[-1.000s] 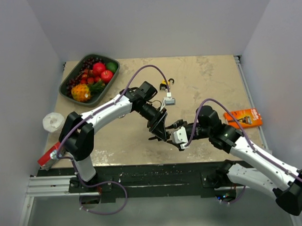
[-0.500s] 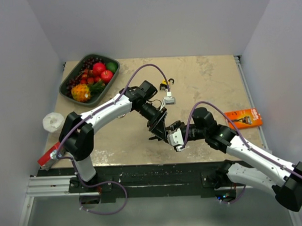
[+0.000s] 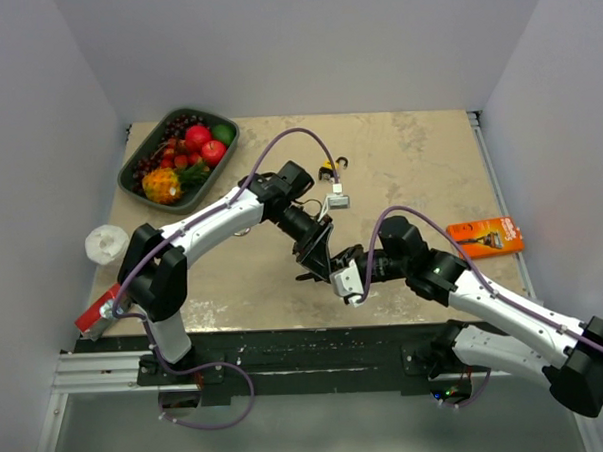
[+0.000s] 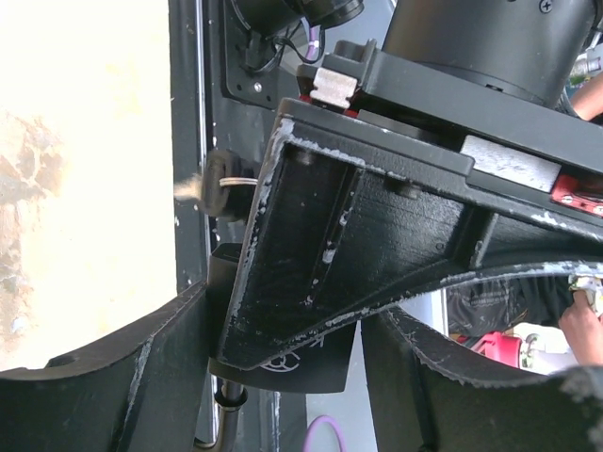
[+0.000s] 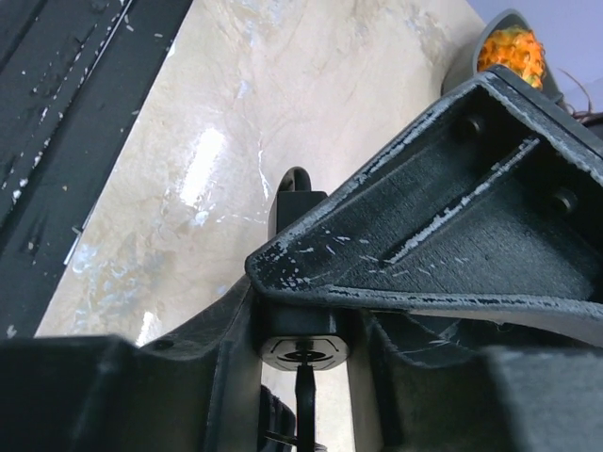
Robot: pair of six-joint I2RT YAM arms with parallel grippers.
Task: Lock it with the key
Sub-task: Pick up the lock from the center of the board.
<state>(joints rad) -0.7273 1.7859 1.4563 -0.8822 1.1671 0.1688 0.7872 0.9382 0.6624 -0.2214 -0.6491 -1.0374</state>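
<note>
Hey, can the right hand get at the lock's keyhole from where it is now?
Probably yes. The lock sits in the left hand, its keyhole facing the right hand, between that hand's fingers; the left finger hangs above, not over it.

Soft even light, blown-out glare on table (image 4: 85,141)

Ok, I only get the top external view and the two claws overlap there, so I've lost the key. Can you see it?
Observer: Yes, the left wrist view shows the key's dark head beside the right claw.
Operator: Is the blade in a lock?
Observer: Seemingly yes; the pale tip that pokes out bare is a spare key's.
Operator: Anything between the right claw's fingers?
Observer: The right wrist view shows a round black part with a slot there; pinched or not, I can't tell.
</note>
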